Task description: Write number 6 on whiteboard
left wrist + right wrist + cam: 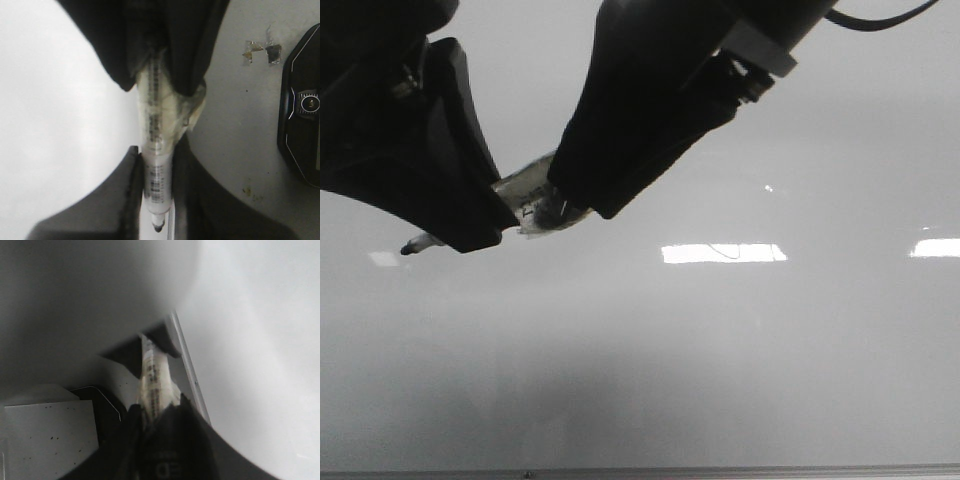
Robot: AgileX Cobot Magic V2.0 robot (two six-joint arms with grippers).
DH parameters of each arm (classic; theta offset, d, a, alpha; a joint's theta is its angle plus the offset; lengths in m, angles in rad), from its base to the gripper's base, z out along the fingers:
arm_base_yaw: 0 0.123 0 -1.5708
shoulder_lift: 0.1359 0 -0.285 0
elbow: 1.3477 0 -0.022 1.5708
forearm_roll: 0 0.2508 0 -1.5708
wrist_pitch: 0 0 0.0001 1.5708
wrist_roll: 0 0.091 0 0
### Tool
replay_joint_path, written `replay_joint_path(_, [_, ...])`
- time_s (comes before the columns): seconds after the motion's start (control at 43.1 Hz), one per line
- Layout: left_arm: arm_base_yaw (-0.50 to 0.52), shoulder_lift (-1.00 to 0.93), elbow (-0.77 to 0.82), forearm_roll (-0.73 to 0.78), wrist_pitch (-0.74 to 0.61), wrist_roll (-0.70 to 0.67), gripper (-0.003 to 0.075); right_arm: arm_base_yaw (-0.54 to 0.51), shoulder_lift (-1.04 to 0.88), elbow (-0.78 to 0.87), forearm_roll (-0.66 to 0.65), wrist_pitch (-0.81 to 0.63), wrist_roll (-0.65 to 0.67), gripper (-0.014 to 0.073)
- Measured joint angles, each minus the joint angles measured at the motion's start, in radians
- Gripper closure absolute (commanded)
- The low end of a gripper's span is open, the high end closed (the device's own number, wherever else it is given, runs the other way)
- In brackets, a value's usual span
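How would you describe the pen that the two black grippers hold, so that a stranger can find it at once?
Look at the large glossy pale grey whiteboard, then at the two black grippers meeting at its upper left. Between them is a slim white-barrelled marker wrapped in translucent tape. Unlike the bright rectangular glare patches nearby, it has printed lettering and a small dark tip poking out leftward.

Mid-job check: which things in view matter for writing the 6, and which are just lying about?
In the job: whiteboard; marker, gripped by both the left gripper and the right gripper. No clear 6 shows yet.
Lying about: black device; torn scraps near it.
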Motion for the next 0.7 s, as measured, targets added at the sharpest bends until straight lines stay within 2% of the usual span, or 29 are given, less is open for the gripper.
replay_joint_path(0.139, [0.0, 0.0, 0.0, -0.006, -0.025, -0.002, 0.0375, -0.038, -0.016, 0.005, 0.018, 0.022, 0.0, 0.0654])
replay_joint_path(0.209, [0.0, 0.0, -0.002, -0.008, -0.037, -0.006, 0.0305, -0.071, -0.045, 0.028, 0.019, 0.026, 0.0, 0.0654])
replay_joint_path(0.371, [0.0, 0.0, -0.002, -0.012, -0.03, -0.008, 0.0293, -0.191, -0.134, 0.117, 0.005, 0.0, 0.0, 0.0654])
replay_joint_path(0.441, [0.0, 0.0, -0.002, -0.012, -0.03, -0.008, 0.0316, -0.242, -0.169, 0.153, 0.004, -0.025, 0.0, 0.0654])
replay_joint_path(0.487, [0.0, 0.0, -0.002, -0.012, -0.03, -0.008, 0.0358, -0.273, -0.189, 0.172, 0.004, -0.048, 0.0, 0.0654])
replay_joint_path(0.696, [0.0, 0.0, -0.002, -0.012, -0.03, -0.008, 0.0688, -0.322, -0.222, 0.183, 0.011, -0.078, 0.0, 0.0654])
